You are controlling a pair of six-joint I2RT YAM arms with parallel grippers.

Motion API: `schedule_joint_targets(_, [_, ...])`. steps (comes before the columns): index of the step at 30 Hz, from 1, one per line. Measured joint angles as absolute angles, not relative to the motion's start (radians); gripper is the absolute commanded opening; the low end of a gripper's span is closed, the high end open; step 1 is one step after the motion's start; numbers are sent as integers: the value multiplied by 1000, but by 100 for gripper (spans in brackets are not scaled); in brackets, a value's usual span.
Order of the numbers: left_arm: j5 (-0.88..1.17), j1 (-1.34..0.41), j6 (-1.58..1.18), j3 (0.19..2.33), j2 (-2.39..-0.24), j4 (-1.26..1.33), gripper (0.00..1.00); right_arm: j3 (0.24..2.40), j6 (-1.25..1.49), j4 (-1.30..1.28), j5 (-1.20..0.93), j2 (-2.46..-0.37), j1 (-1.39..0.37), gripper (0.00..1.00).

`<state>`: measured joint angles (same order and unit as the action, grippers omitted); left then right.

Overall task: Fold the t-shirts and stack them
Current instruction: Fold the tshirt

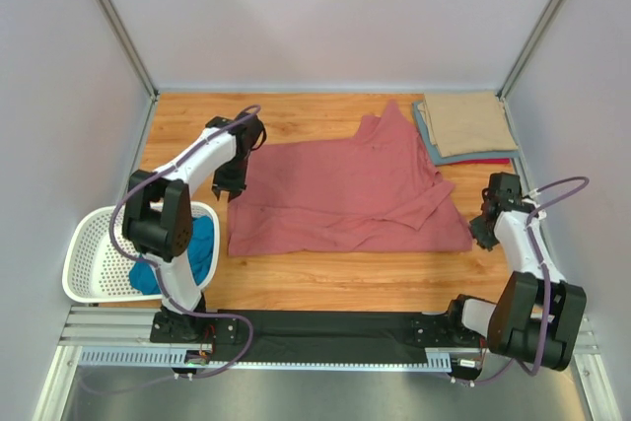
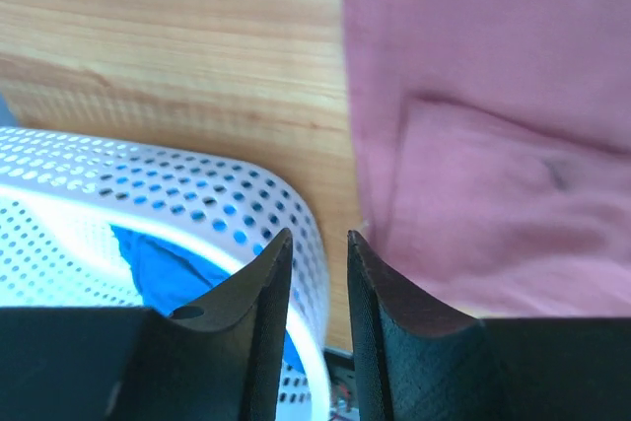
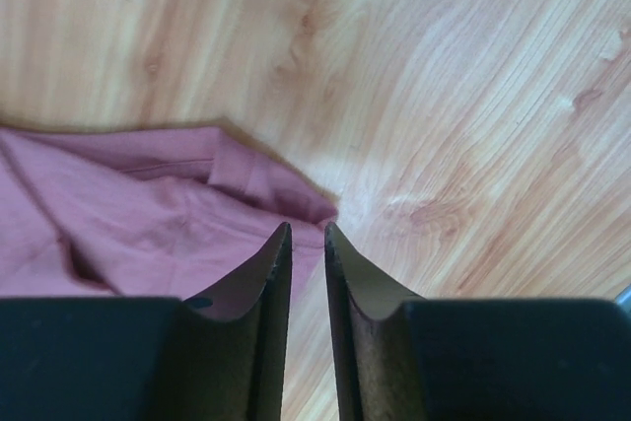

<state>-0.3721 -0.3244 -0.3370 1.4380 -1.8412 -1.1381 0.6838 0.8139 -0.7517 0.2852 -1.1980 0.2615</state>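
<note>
A large dusty rose-red t-shirt (image 1: 345,189) lies partly folded and flat on the wooden table. My left gripper (image 1: 235,184) hovers at its left edge, jaws a little apart and empty; in the left wrist view the gripper (image 2: 318,239) is over bare wood between the shirt (image 2: 493,145) and the basket. My right gripper (image 1: 483,229) hovers by the shirt's near right corner, jaws narrowly apart and empty; in the right wrist view the gripper (image 3: 308,229) sits just above that corner (image 3: 148,224). A folded stack at the back right has a tan shirt (image 1: 468,123) on top, with grey-blue and red edges beneath.
A white perforated basket (image 1: 89,253) stands at the near left, holding a teal blue shirt (image 1: 202,248); both show in the left wrist view, the basket (image 2: 148,194) and the blue cloth (image 2: 168,278). Grey walls enclose the table on three sides.
</note>
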Motion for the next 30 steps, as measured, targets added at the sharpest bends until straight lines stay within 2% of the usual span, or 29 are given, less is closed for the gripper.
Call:
schedule_joint_targets(8, [-175,-422,-414,1309,-1583,-1065,30,745,801,-778,233,-1116,210,22])
schedule_joint_targets(14, [-68,-423,-487,1108,-1594,-989,30,701,788,-743,142,-1169,146,21])
schedule_joint_targets(19, [-134,-434,-542,1054,-1706,-995,30,643,785,-742,163,-1284,171,23])
schedule_joint_targets(30, [-360,-439,-627,1057,-1784,-1054,30,620,838,-724,210,-1279,215,24])
